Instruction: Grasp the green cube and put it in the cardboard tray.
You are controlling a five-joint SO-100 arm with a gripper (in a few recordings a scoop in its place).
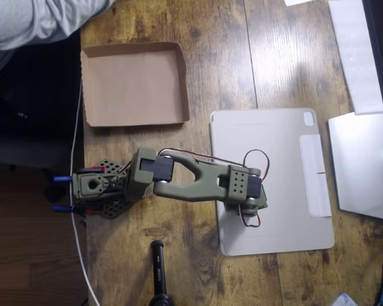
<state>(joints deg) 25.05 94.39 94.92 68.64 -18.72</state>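
My arm [198,182] covers the gripper over the tablet cover [287,140], grip unreadable, so I risk fumbling before reaching the cardboard tray [134,86] at the tabletop's far-left corner.

In the overhead view, the olive arm [198,182] covered its own jaws, so nobody could tell if they were open or closed. The arm also hid part of the grey tablet cover [274,134]. A person's grey sleeve [32,19] was cut off at the top left corner. A black post [158,268] ran off the bottom edge.
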